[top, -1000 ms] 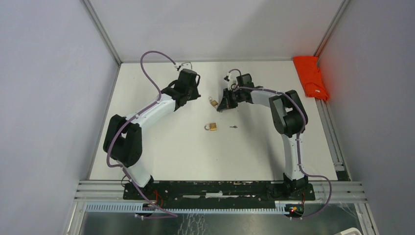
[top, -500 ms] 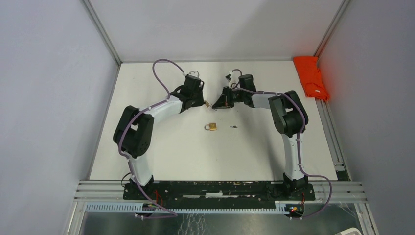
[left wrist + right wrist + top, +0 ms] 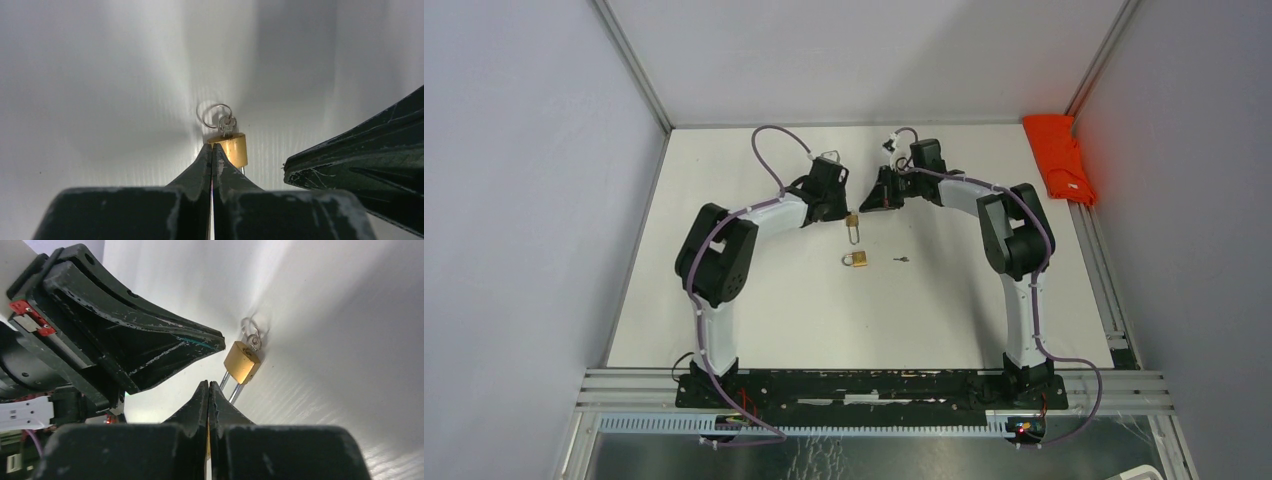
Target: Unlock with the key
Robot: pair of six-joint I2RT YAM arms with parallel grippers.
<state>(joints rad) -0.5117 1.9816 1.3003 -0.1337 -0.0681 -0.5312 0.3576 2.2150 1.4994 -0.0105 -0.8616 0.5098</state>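
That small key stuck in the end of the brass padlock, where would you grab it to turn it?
Pinch the key by its flat head, the only part outside the brass padlock body, across its broad faces, coming from the end opposite the shackle. The rest is buried in the body, and the thin ring would probably just swing.

Orange cloth (image 3: 1058, 158) at far right table (image 3: 754, 300) edge, grey walls (image 3: 514, 200)
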